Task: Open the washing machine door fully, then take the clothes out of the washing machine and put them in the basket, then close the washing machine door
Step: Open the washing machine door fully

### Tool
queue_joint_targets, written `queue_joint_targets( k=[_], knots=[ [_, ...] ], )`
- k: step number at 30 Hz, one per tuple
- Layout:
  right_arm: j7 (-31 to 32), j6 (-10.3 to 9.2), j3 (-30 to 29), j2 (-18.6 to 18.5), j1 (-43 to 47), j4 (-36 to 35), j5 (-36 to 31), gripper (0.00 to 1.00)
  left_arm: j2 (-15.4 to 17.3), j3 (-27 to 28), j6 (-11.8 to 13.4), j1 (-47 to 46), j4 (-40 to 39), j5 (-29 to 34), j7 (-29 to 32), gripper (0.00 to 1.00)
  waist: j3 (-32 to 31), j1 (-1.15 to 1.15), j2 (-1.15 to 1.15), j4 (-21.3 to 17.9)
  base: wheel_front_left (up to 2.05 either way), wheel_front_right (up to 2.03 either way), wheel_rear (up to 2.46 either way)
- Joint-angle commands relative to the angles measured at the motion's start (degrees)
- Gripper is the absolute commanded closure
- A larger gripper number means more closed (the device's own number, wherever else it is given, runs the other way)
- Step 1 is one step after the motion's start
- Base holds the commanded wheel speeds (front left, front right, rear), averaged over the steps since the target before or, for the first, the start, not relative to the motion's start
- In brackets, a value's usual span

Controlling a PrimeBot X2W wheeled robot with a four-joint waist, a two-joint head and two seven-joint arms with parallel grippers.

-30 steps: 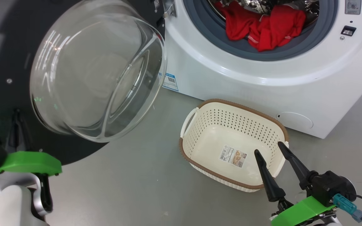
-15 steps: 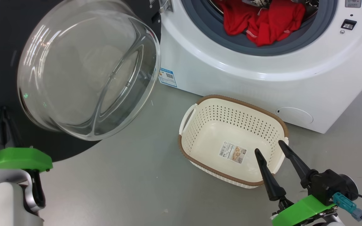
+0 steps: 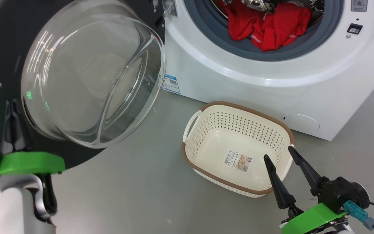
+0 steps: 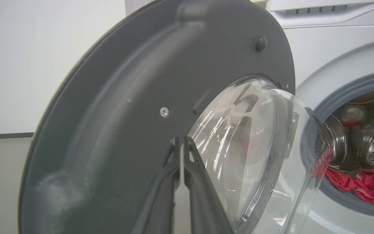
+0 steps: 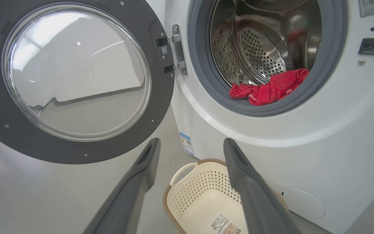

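Clothes (image 3: 271,26) lie in the washing machine (image 3: 239,81), partly cut off in our head view. Our left gripper (image 4: 181,140) is pinched closed, empty, by the open door (image 5: 76,149); we can't tell if it touches. Our right gripper (image 3: 278,153) is spread wide, empty, above the basket (image 3: 239,107).

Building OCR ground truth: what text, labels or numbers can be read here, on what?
Nothing legible.
Blue label low on the big white front-loading washing machine: code square, print too small.
Paper label on the floor of the cream perforated plastic basket: barcode, print too small.
Grey sticker, machine's upper right: blurred.
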Motion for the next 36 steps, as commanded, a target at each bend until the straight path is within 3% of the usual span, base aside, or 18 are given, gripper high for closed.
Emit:
queue_joint_targets(
  k=[1, 2, 7, 18, 25, 36],
  knots=[
    [-1.0, 0.37, 1.3, 0.1, -2.3, -1.0, 0.7, 0.00, 1.5, 1.2, -1.0, 1.1, -2.3, 0.0, -0.3, 0.21, -0.4, 0.00, 0.00, -0.3, 0.00, 0.00, 0.00],
    [-1.3, 0.37, 1.3, 0.1, -2.4, -0.8, 0.9, 0.00, 1.3, 1.0, -1.3, 1.4, -2.8, -0.1, -0.3, 0.00, -0.5, 0.00, 0.00, -0.5, 0.00, 0.00, 0.00],
    [-2.4, 0.37, 1.3, 0.1, -2.6, 0.2, 1.6, 0.00, 0.7, 0.9, -2.7, 2.6, -6.6, -0.8, -0.3, 0.00, -1.2, 0.00, 0.00, -2.0, 0.00, 0.00, 0.00],
    [-4.7, 0.37, 1.0, 0.1, -2.5, 2.4, 3.6, 0.00, -0.1, -2.7, -2.6, 7.8, -16.8, -2.1, -0.3, 0.00, -2.9, 0.00, 0.00, -5.9, 0.00, 0.00, 0.00],
    [-6.1, 0.37, 0.9, 0.1, -2.7, 3.9, 4.6, 0.00, -0.2, -8.7, -5.8, 12.9, -23.8, -5.3, -0.3, 0.00, -4.0, 0.00, 0.00, -8.6, 0.00, 0.00, 0.00],
    [-7.6, 0.37, -1.0, 0.1, -2.6, 3.6, 2.9, 0.00, 0.9, -14.0, -8.7, 16.6, -22.2, -7.7, -0.2, 0.00, -5.1, 0.00, 0.00, -15.7, 0.00, 0.00, 0.00]
  ],
)
